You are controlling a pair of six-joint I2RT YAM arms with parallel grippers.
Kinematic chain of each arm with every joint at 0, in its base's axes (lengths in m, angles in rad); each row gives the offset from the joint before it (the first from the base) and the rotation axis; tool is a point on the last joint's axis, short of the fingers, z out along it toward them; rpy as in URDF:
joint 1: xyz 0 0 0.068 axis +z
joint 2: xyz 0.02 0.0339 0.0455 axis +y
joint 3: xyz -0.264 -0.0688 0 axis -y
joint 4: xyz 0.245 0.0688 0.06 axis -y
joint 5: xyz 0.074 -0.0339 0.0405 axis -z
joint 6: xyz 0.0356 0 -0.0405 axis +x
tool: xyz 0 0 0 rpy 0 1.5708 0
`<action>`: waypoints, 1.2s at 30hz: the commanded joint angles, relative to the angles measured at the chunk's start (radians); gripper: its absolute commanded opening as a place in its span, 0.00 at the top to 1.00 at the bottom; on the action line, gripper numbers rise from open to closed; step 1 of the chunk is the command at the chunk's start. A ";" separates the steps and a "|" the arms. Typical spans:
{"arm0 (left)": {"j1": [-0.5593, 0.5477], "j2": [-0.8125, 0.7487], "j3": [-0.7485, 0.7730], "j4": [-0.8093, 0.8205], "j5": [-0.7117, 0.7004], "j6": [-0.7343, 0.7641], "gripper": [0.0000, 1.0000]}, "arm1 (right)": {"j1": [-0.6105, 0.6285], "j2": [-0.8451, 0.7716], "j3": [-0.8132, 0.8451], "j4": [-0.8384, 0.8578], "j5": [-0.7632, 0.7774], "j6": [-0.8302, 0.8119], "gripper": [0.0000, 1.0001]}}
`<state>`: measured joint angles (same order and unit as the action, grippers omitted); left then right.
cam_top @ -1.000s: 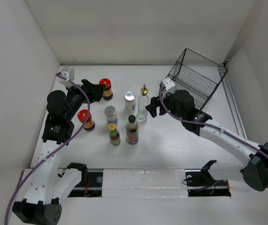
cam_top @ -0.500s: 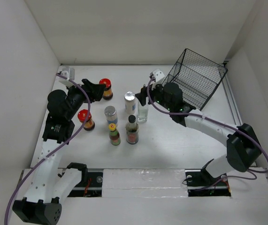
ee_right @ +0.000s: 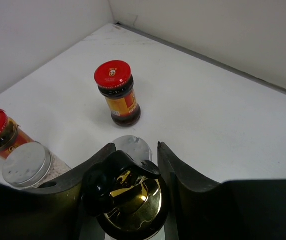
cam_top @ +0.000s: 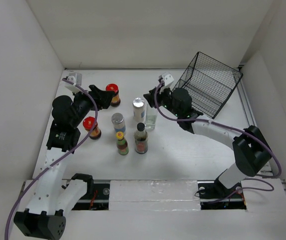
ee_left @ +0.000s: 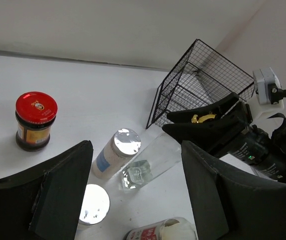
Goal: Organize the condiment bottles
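One counter (cam_top: 193, 150): white and walled on three sides. All seven condiment bottles stood on its left half and middle, in a loose cluster rather than in a row.
Black wire basket (cam_top: 210, 82): sat tilted at the far right corner with nothing visible inside. It was probably where the bottles were meant to go.
Right gripper (ee_right: 134, 150): had its fingers on either side of the gold top. It was clenched on the top. Coming in at the neck likely kept the fingers off the neighbouring jars.
Left gripper (ee_left: 136, 147): was spread wide and empty toward the far left corner, just beside the far red-capped jar (cam_top: 112, 90). It was seemingly parked.
Tall clear gold-topped bottle (cam_top: 151, 119): stood upright near the counter's middle. It was likely chosen because it was closest to the basket.
Red-labelled dark bottle (cam_top: 140, 140): stood toward the near edge, just beside the green one.
Yellow-capped green bottle (cam_top: 121, 144): stood upright, nearest the near edge.
Silver-lidded jars: one (cam_top: 138, 104) stood just left of the tall bottle, and the other (cam_top: 117, 120) was nearer the left edge.
Second red-capped jar (cam_top: 89, 125): stood closest to the left edge, apart from both grippers.
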<state>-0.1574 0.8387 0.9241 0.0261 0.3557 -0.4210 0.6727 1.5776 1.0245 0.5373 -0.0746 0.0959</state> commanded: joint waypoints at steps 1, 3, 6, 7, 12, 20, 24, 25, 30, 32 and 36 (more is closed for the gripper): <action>-0.004 -0.006 -0.001 0.057 0.017 -0.004 0.33 | -0.021 -0.100 0.097 0.087 0.018 0.012 0.82; -0.004 -0.006 -0.001 0.057 0.017 -0.004 0.33 | -0.033 -0.145 0.137 0.050 0.018 0.002 0.84; -0.004 0.005 -0.001 0.066 0.026 -0.013 0.33 | -0.067 -0.192 0.199 0.017 0.018 -0.008 0.84; -0.004 0.005 -0.001 0.066 0.026 -0.013 0.33 | -0.076 -0.202 0.213 -0.002 0.018 -0.024 0.84; -0.004 0.005 -0.001 0.066 0.035 -0.013 0.33 | -0.174 -0.211 0.348 -0.085 0.055 -0.074 0.85; -0.004 0.005 -0.001 0.066 0.045 -0.013 0.33 | -0.386 -0.082 0.626 -0.099 0.058 -0.108 0.87; -0.004 -0.004 -0.001 0.075 0.045 -0.022 0.33 | -0.459 0.011 0.745 -0.099 0.058 -0.108 0.87; -0.004 -0.004 -0.001 0.075 0.045 -0.022 0.33 | -0.487 0.031 0.770 -0.099 0.058 -0.108 0.87; -0.004 0.005 -0.001 0.075 0.054 -0.022 0.33 | -0.544 0.154 0.959 -0.155 0.067 -0.108 0.86; -0.004 0.005 -0.001 0.075 0.054 -0.022 0.33 | -0.556 0.192 0.991 -0.166 0.067 -0.108 0.85; -0.004 0.005 -0.001 0.075 0.054 -0.022 0.33 | -0.575 0.249 1.054 -0.177 0.056 -0.108 0.85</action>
<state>-0.1574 0.8494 0.9241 0.0444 0.3927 -0.4362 0.1047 1.8507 1.9636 0.2569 -0.0082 -0.0059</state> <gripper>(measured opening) 0.670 0.434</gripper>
